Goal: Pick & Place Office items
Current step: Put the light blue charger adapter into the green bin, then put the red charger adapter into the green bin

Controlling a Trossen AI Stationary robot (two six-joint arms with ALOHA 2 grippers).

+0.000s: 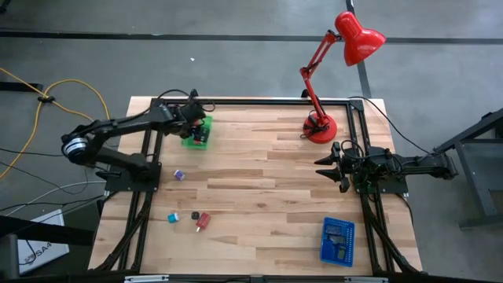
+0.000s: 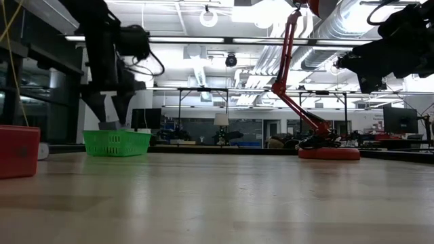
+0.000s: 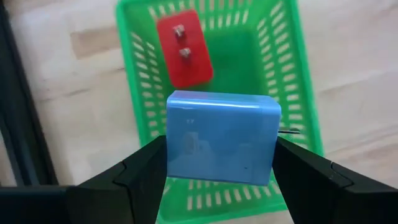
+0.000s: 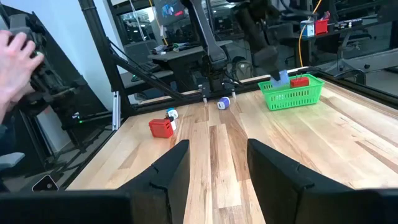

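My left gripper (image 1: 198,127) is shut on a blue block (image 3: 221,140) and hangs over the green tray (image 1: 191,141), which stands near the table's far left. In the tray (image 3: 140,93) a red block (image 3: 185,50) lies on the floor. More office items lie on the table's near left: a lilac piece (image 1: 179,174), a teal one (image 1: 172,216), a black one (image 1: 195,215) and a red one (image 1: 203,221). My right gripper (image 4: 211,168) waits open at the table's right side, level, with nothing between its fingers. My left gripper pinches the blue block by two opposite side faces (image 3: 177,146), one finger (image 3: 140,177) on each. The fingers come from above, slanting down. The block is lifted clear, held over the tray's inside with a broad face toward the wrist camera.
A red desk lamp (image 1: 321,126) stands at the far right, its head reaching past the table's far edge. A blue perforated tray (image 1: 338,240) lies at the near right. Bare wood stretches across the table's middle. A person's hand (image 4: 15,59) shows beyond the table's near side.
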